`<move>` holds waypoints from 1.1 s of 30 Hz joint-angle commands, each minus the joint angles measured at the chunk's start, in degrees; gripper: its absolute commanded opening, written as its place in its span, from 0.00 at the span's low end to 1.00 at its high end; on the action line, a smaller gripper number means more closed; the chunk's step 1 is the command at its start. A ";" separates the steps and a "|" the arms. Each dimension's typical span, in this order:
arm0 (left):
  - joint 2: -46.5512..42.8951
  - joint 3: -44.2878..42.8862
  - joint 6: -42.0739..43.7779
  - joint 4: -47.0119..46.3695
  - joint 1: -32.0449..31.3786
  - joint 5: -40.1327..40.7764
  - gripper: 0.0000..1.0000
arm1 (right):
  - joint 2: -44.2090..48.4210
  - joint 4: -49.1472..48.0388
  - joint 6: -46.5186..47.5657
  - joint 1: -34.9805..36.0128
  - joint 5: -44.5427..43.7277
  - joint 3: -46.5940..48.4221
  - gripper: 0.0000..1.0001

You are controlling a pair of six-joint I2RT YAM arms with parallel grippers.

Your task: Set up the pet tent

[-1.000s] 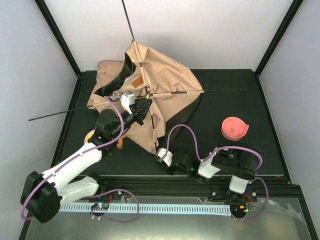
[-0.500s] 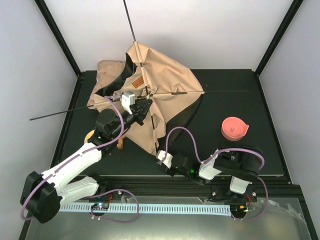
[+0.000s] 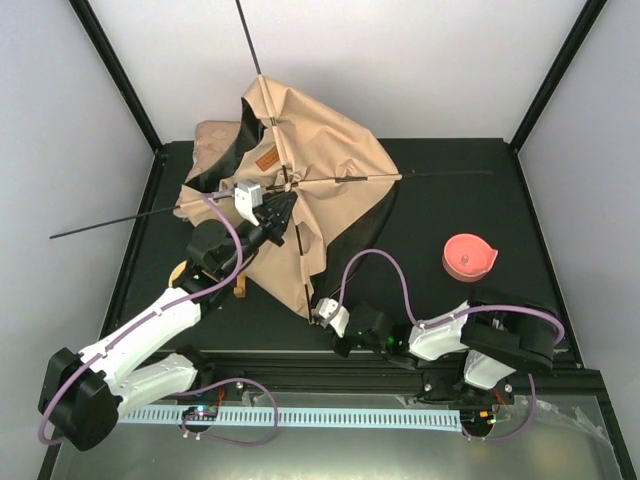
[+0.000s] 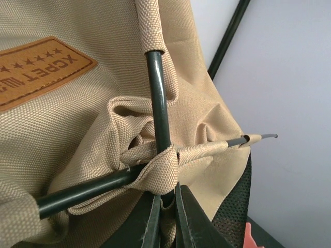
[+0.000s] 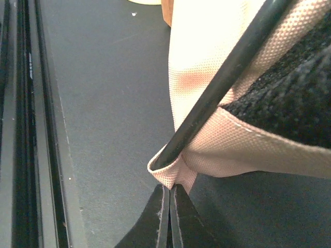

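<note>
Clenched, my left fingers (image 4: pixel 177 206) grip the tent (image 3: pixel 330 170) at the webbing loop (image 4: pixel 155 168) where its two poles (image 4: pixel 158 88) cross. My right fingers (image 5: pixel 164 206) pinch its corner pocket (image 5: pixel 168 173) by the near edge of the counter (image 3: pixel 450 220). The tent sits half-raised over the far left corner, sagging toward the middle. The poles reach out past the left and far edges. My worry is that a sideways tug pops the pole end out of that pocket, or that the loop slips and the frame collapses. Its label (image 4: pixel 36 70) faces up.
</note>
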State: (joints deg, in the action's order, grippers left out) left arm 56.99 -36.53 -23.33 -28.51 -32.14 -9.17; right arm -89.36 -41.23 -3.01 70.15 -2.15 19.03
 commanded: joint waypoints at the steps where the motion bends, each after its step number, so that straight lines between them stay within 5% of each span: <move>1: -1.83 -3.01 -1.29 -4.81 0.14 6.54 0.02 | 1.71 -1.58 -2.33 0.37 2.55 -0.04 0.01; 33: -2.46 2.87 6.12 -16.55 0.27 6.06 0.01 | 6.10 -8.49 -15.09 -5.51 12.98 -3.69 0.01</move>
State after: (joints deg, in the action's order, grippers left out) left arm 56.36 -33.50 -21.76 -38.22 -32.12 -3.86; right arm -83.57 -44.80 -15.55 65.43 7.62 15.38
